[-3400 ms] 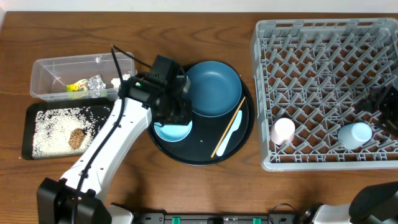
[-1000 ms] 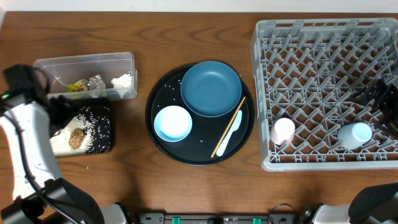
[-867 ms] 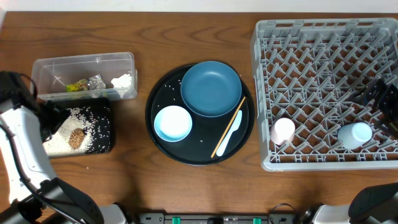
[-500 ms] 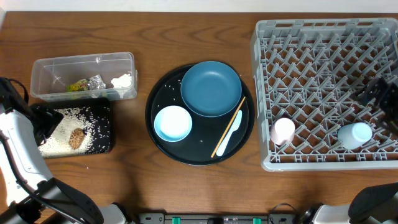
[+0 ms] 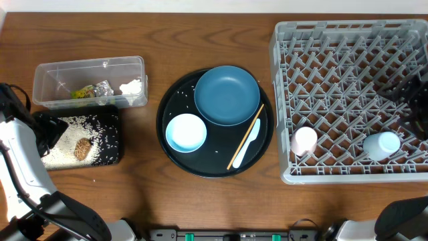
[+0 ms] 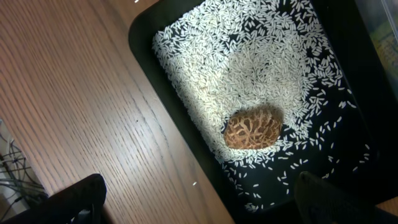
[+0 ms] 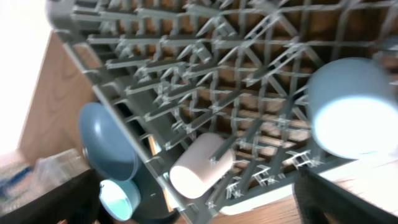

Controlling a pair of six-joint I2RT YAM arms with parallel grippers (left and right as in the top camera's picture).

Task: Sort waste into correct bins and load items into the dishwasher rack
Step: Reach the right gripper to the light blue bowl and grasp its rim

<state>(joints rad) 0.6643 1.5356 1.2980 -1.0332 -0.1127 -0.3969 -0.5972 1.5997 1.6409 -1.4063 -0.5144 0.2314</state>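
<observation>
Left pincer [image 6: 205,202] hovers spread and empty over the rice tray [image 5: 114,150] by the counter's left edge, a brown lump [image 6: 253,127] lying among the grains. Right pincer [image 7: 205,199], spread too, hangs above the rack [image 5: 281,100] at the right edge, with a pink cup [image 5: 304,140] and a white cup [image 5: 382,145] inside. Bowl [image 5: 186,132], plate [image 5: 227,94], knife [image 5: 239,157] and chopstick [image 5: 254,120] lie mid-counter. Likely best: take the bowl by its rim, come down square, and clamp firmly before lifting.
</observation>
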